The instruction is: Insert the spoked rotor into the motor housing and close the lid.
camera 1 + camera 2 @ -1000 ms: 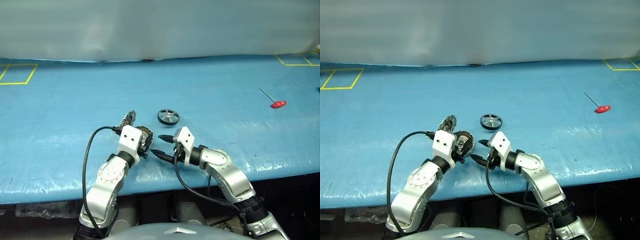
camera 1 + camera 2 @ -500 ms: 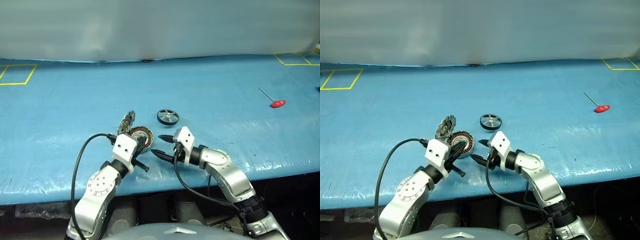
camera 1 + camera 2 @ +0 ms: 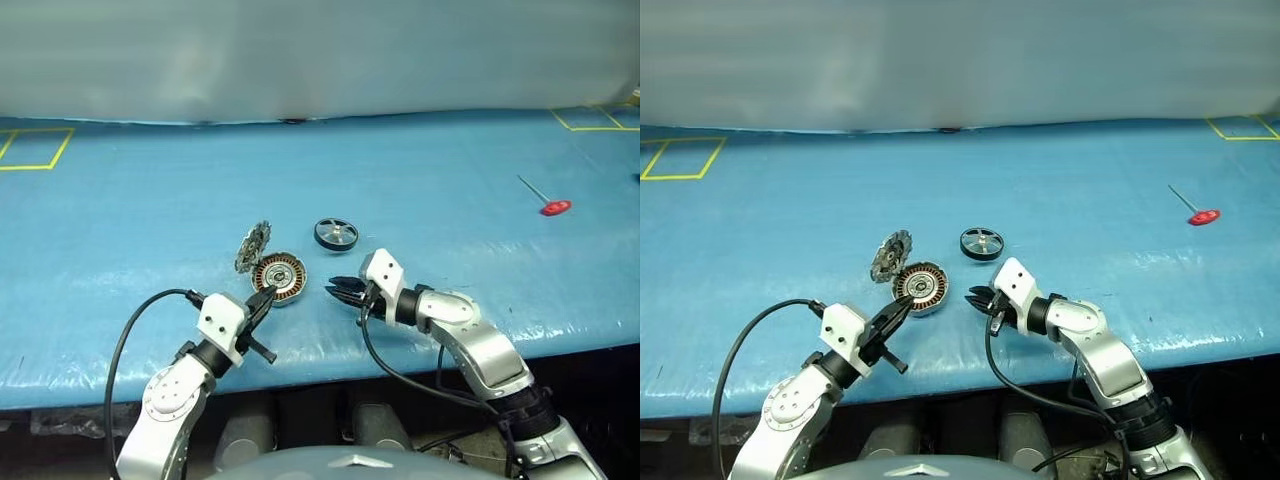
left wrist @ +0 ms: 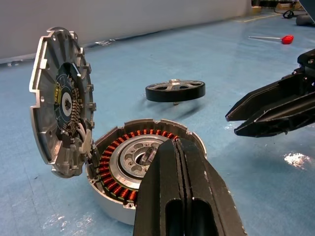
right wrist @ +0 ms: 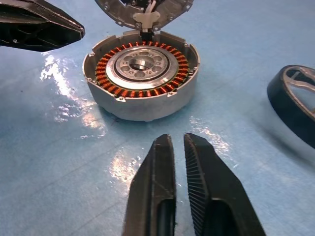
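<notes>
On the blue surface (image 3: 450, 180), just ahead of both sets of fingers, sits one motor housing (image 3: 279, 277), open side up, with its ring of copper windings around a silvery centre. One lid (image 3: 252, 248) stands nearly upright at the housing's far-left rim, joined to it at the edge, its ribbed inside facing the housing. One spoked rotor (image 3: 336, 234) lies flat on the surface beyond the housing, apart from it and off toward the right fingers' side. The left fingers (image 3: 262, 299) are pressed together and empty, their tips just short of the housing's near rim; whether they touch it cannot be told. The right fingers (image 3: 340, 289) are also together, with only a thin slit between them, holding nothing, and they point at the housing from its other side, a little apart from it. One red-handled tool (image 3: 548, 202) lies far off beyond the right fingers, well apart from everything else.
</notes>
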`<state>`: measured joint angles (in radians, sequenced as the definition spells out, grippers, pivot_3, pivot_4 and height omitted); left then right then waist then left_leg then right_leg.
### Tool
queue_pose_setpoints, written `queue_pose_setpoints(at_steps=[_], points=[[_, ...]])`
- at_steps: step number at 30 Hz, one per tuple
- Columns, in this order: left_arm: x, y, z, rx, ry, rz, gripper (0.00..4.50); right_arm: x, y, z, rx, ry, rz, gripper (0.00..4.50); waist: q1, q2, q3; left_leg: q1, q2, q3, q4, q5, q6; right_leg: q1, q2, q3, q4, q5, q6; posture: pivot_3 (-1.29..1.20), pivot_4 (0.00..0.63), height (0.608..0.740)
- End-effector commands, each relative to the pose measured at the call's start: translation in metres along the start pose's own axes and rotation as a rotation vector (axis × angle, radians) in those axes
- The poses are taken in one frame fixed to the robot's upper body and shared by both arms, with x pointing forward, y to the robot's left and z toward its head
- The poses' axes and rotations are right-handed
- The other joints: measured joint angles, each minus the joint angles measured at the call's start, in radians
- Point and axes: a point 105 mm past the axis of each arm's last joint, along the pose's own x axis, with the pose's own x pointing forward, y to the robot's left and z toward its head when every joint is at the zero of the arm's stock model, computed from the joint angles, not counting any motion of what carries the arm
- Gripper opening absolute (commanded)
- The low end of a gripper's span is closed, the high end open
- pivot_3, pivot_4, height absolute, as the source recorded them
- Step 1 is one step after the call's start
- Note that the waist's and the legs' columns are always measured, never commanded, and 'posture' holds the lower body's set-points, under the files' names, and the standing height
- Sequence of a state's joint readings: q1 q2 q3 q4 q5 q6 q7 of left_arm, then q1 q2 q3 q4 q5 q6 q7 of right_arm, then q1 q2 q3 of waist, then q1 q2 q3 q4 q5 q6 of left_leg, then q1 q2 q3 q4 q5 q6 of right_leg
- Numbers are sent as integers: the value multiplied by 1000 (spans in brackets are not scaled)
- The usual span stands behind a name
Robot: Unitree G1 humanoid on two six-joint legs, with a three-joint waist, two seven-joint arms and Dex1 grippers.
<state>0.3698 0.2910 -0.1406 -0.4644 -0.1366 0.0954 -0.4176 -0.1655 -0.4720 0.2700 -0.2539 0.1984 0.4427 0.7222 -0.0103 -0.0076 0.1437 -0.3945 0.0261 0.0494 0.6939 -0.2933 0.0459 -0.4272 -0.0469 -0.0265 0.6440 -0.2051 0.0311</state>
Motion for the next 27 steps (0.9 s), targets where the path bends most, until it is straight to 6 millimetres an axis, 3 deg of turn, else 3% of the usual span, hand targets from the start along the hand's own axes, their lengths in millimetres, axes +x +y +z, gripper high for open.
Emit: queue_pose_setpoints(at_steps=[1,13,21,27], points=[[-2,4,7,12,-55,23,0,2,-8,24,-104,-21,-43,21,1,0,0,0,0,0,0,0,0,0,0,0,0,0,0,0,150,740],[-10,8,-7,-22,-76,88,0,52,15,70,-178,-60,54,21,0,0,0,0,1,0,0,0,0,-1,0,0,0,1,-1,0,150,740],[-12,6,-15,-40,-73,99,0,82,24,65,-200,-3,116,21,-1,0,0,-1,0,0,0,0,0,-1,-1,-1,0,1,-1,0,150,740],[-10,1,-15,-49,-77,84,0,92,29,60,-200,14,150,21,-2,0,0,-1,1,0,-1,0,0,-1,0,-1,0,1,-1,0,150,740]])
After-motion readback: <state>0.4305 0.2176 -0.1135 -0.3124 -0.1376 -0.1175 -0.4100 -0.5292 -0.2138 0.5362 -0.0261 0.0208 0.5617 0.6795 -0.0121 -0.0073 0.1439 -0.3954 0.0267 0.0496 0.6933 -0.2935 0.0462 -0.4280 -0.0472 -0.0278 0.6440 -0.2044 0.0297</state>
